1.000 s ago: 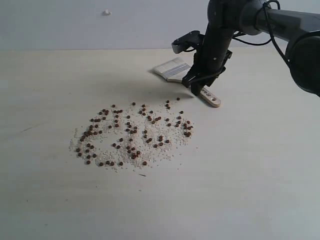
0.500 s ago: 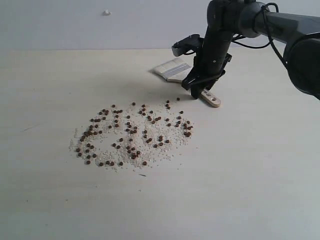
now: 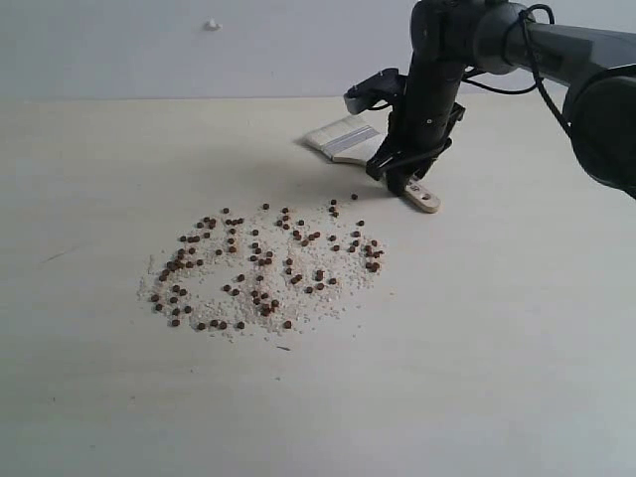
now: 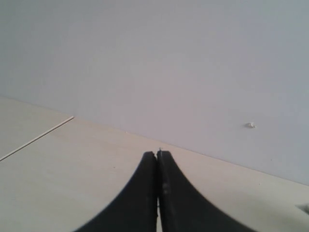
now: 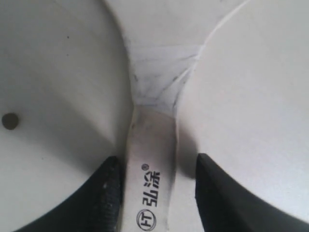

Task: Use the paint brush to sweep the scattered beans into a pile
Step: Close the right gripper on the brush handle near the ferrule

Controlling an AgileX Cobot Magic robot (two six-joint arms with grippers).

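Observation:
The beans (image 3: 263, 268) lie scattered among whitish crumbs across the middle of the table. Behind them to the right the paint brush (image 3: 343, 140) lies flat, with its wooden handle end (image 3: 426, 202) pointing toward the front right. My right gripper (image 3: 399, 181) stands down over the handle, open, one finger on each side. In the right wrist view the printed handle (image 5: 152, 164) lies between the fingers of the right gripper (image 5: 157, 162). One finger almost touches it; a gap shows at the other. A stray bean (image 5: 10, 121) lies nearby. My left gripper (image 4: 158, 153) is shut and empty.
A grey wall (image 3: 149, 50) rises behind the table's back edge, with a small white speck (image 3: 212, 24) on it. A single bean (image 3: 354, 197) lies apart between the brush and the main scatter. The right arm's cable (image 3: 542, 60) hangs over the back right.
My right gripper has shifted slightly along the brush handle toward its end, and its jaws have narrowed a little around it. The brush and the beans have not moved.

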